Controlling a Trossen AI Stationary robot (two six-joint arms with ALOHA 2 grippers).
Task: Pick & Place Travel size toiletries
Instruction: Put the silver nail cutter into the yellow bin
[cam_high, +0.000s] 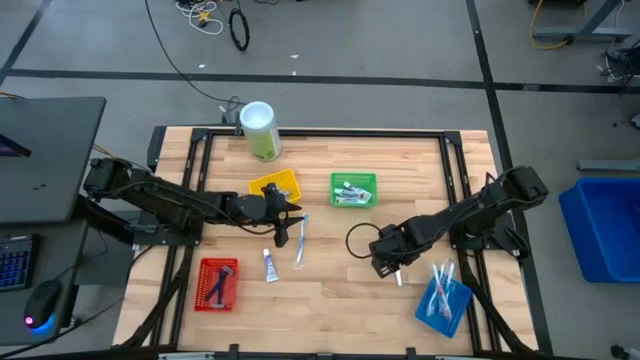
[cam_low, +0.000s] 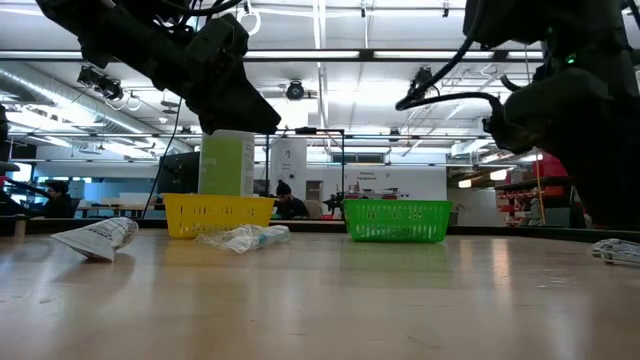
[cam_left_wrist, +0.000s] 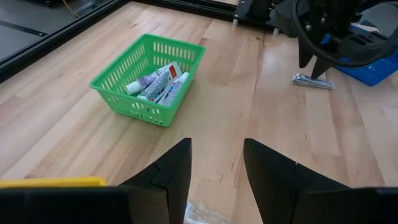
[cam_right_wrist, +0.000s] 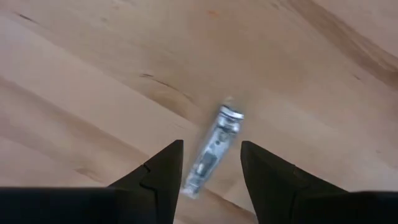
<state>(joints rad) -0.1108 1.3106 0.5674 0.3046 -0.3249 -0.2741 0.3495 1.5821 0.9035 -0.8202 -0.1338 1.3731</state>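
baskets (cam_high: 353, 188): 4 | loose tube (cam_high: 269, 265): 1 | loose toothbrush: 1

Matt wood table (cam_high: 400, 290), shiny metal clipper (cam_right_wrist: 213, 149), plastic-mesh basket (cam_left_wrist: 118, 78)

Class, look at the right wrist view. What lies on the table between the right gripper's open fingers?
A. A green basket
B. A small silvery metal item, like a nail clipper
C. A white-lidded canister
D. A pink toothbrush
B: the right gripper hangs open over a small silvery metal item lying flat on the bare wooden table; the left wrist view shows the same item below that gripper.
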